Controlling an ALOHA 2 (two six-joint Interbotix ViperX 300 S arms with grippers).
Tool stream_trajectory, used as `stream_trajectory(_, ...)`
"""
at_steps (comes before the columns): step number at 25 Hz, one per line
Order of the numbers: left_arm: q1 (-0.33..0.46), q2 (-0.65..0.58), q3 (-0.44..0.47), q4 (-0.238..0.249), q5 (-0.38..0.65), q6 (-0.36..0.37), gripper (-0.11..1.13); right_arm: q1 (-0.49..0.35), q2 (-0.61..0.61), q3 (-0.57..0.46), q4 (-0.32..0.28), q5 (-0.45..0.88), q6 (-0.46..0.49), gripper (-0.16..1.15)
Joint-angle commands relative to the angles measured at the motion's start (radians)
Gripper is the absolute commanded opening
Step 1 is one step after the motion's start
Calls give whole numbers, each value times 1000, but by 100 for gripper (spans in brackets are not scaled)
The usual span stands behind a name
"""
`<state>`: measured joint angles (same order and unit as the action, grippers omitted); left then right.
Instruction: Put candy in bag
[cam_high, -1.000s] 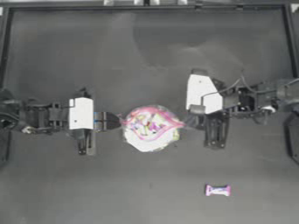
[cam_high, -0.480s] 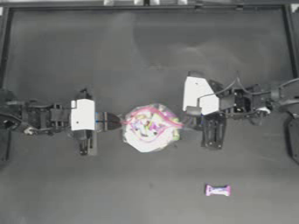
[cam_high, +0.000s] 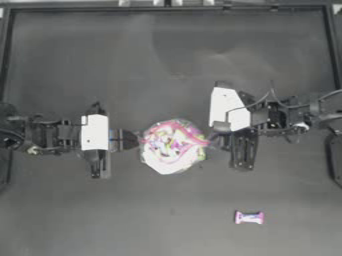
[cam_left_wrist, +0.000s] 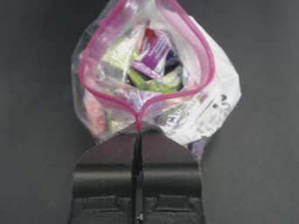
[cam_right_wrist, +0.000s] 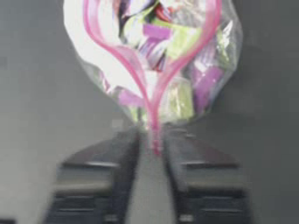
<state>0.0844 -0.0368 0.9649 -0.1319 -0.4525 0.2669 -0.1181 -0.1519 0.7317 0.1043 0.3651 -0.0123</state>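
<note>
The bag (cam_high: 172, 146), a clear pouch with a pink seal strip and colourful sweets inside, lies at the table's middle with its mouth spread open. My left gripper (cam_high: 131, 140) is shut on the seal's left end; the left wrist view shows the bag (cam_left_wrist: 153, 83) pinched at my left gripper (cam_left_wrist: 138, 131). My right gripper (cam_high: 215, 142) is at the bag's right end. In the right wrist view my right gripper (cam_right_wrist: 154, 142) has its jaws slightly apart, with the seal's tip of the bag (cam_right_wrist: 154, 65) lying in the gap. The candy (cam_high: 249, 217) lies alone toward the front right.
Dark table surface (cam_high: 167, 60) stretches all around the bag. Its raised border (cam_high: 167, 7) runs along the far side. The right arm's body (cam_high: 294, 117) reaches in from the right edge.
The right arm has shifted slightly to the left, toward the bag. The left arm, the bag and the candy have stayed put.
</note>
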Motion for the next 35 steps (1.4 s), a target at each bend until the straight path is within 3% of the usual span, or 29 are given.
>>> stream_trajectory(1,-3,-23,-14,-2,-6,2,4,-2,-11,-18,5,-6,0,104)
stream_trajectory(10,-3,-35,-8,-2,-6,2,4,-23,-15,-26,-5,11,-2,100)
stream_trajectory(16,-3,-35,-8,-2,-6,2,4,-28,-57,-51,-15,91,-8,100)
stream_trajectory(35,-3,-35,-11,-2,-6,3,4,-12,-397,-35,-49,367,2,99)
